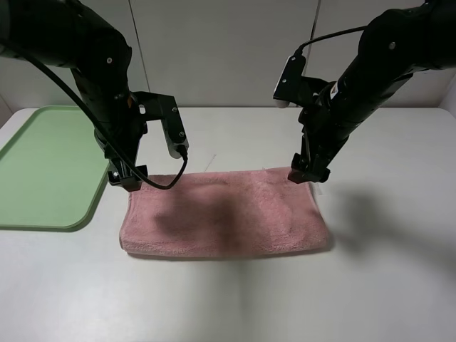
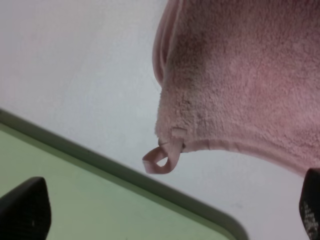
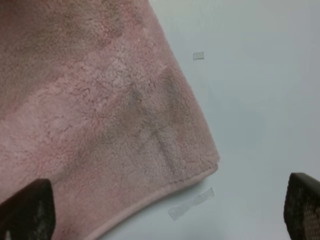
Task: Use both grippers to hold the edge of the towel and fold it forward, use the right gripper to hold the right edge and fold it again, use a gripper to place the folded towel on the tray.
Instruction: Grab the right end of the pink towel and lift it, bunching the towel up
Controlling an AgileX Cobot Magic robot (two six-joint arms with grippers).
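Fingers [image 2: 25,210] of left gripper [image 1: 127,178] and right gripper [image 1: 306,173] stand spread, empty, above towel [image 1: 224,214] corners.

A plain white table [image 1: 385,285] carries soft grey shadows. Behind its far edge stands a pale wall [image 1: 228,50] of flat panels split by thin vertical seams. In the right wrist view, a clear strip of tape [image 3: 191,204] lies flat on the table, with a smaller tape square [image 3: 198,55] well apart from it.

I see the towel [image 1: 224,214] as plush, fuzzy terry cloth; the tray [image 1: 43,167] beside my left tool [image 1: 123,178] looks smooth matt plastic; the bench [image 1: 385,285] is smooth and matt.
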